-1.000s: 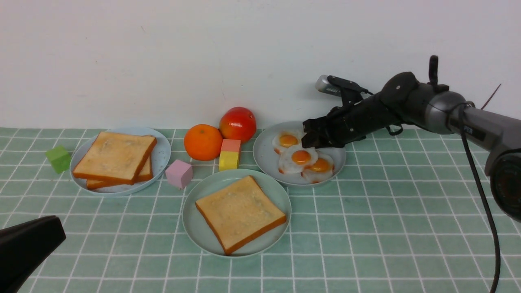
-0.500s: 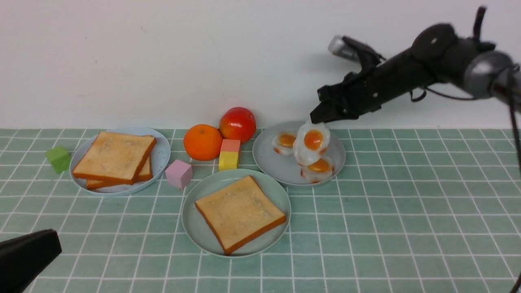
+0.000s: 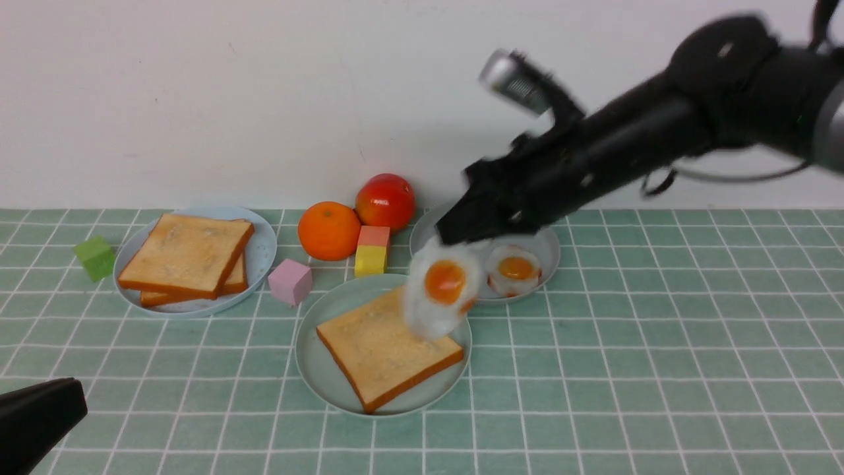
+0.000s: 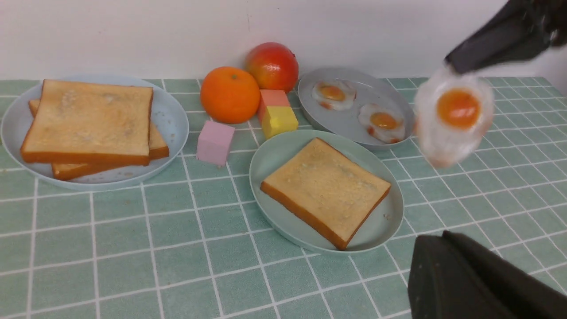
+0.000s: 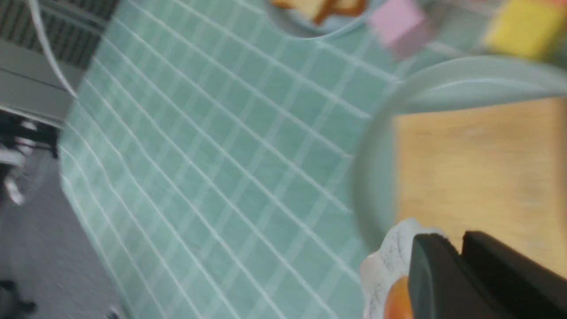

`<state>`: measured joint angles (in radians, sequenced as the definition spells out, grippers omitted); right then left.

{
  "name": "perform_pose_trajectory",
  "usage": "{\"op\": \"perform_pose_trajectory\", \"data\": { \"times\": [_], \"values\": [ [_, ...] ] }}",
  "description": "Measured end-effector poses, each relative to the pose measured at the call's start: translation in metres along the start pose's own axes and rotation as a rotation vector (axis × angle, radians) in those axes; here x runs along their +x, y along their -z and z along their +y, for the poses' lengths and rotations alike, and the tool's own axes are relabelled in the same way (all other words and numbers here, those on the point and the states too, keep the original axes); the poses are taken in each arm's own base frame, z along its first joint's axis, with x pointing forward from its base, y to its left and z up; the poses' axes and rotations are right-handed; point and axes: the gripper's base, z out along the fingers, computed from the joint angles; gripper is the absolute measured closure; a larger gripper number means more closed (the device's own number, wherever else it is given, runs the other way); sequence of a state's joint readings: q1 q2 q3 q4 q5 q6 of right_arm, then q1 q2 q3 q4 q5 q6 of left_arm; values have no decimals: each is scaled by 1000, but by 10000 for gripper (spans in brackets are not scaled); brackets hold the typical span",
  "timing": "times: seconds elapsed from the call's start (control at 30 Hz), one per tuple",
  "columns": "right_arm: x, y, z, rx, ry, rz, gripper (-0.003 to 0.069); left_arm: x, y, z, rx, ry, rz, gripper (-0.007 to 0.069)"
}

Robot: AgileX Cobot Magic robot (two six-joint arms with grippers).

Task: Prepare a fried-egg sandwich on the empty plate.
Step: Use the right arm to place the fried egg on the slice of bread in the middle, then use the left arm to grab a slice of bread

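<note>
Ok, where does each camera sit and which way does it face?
Front: on the robot's side, centred, facing forward to the wall; shows the right claw holding an egg, and the left claw.
Left wrist: behind the left claw, facing the table; that shut claw shows.
Right wrist: behind the right claw, facing down at the toast; the claw pinches the egg.
Shared: all show the toast on the mint plate and the egg.

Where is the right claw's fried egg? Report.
Front view, right of centre: the fried egg hangs in the air from the right claw, between the grey plate and the toast slice.
</note>
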<state>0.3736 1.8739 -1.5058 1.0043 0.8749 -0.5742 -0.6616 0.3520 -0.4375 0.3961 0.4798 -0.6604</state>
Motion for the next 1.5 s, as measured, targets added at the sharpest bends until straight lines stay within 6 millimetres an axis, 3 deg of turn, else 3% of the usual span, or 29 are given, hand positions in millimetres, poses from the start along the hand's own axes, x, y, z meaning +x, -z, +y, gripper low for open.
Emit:
{"op": "perform_pose_trajectory", "data": {
  "times": [0.17, 0.3, 0.57, 0.73, 0.83, 0.97, 1.1, 1.23, 1.37, 1.4, 1.43, 1.47, 1.5],
  "values": [
    [19, -46, 0, -5, -77, -63, 588, -5, 0, -4, 39, 0, -50, 627],
    [22, -71, -20, 30, -135, -112, 588, -9, 1, -7, 75, 0, -97, 627],
    [25, -91, -74, 43, -331, -180, 588, -10, 1, -8, 88, -1, -113, 626],
    [29, -97, -86, 42, -405, -186, 569, -10, 1, -8, 88, -1, -113, 622],
    [31, -98, -89, 49, -439, -174, 463, -10, 1, -8, 88, -2, -115, 620],
    [33, -95, -91, 48, -426, -133, 268, -10, 1, -8, 89, -2, -116, 618],
    [28, -78, -85, 64, -351, -104, 164, -10, 1, -8, 89, -2, -116, 617],
    [16, -43, -69, 113, -272, -98, 186, -10, 0, -8, 86, -3, -111, 610],
    [7, 15, -37, 204, -123, -62, 318, -6, -10, -8, 50, 14, -26, 615],
    [6, 39, -21, 251, -49, -49, 385, -5, -17, -8, 28, 23, 25, 625],
    [7, 43, -19, 258, -40, -47, 385, -5, -20, -9, 20, 26, 43, 627],
    [11, 72, 1, 314, 30, -20, 477, -7, -31, -11, -17, 41, 128, 638],
    [12, 86, 10, 346, 63, -21, 516, -9, -36, -12, -32, 46, 162, 638]
  ]
}}
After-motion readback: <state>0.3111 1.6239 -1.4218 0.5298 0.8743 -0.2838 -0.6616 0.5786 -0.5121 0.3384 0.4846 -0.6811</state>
